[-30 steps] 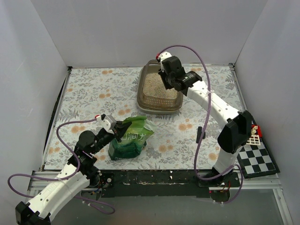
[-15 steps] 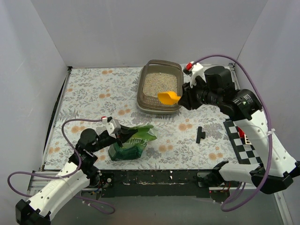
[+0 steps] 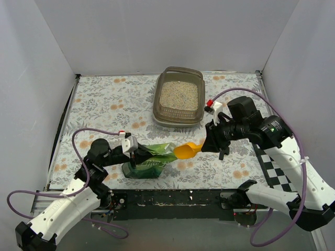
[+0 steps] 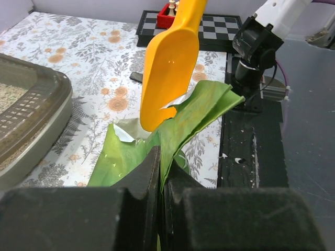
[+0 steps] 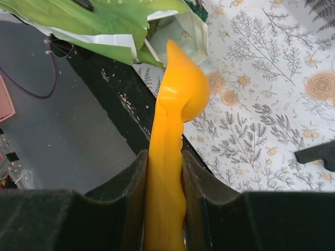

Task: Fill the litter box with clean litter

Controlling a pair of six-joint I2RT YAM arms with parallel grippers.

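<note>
The litter box [image 3: 156, 102] lies on the far part of the table [image 3: 104, 104], right of the middle, open side up, with its long axis running from near to far. The clean litter [image 3: 179, 95] covers its bottom. Well apart, toward the near edge, the right end effector [image 3: 207, 144] pinches the handle of a yellow scoop [image 3: 187, 150], whose bowl points left at the green bag [image 3: 145, 166]. The left end effector [image 3: 134, 155] is pressed together on the bag's top edge

We see bright, even light from overhead, and shadows on the counter [image 3: 104, 99] are soft and faint. The yellow scoop [image 4: 170, 73] carries small glints. Both wrist views go dark and blurred nearest the lens.
</note>
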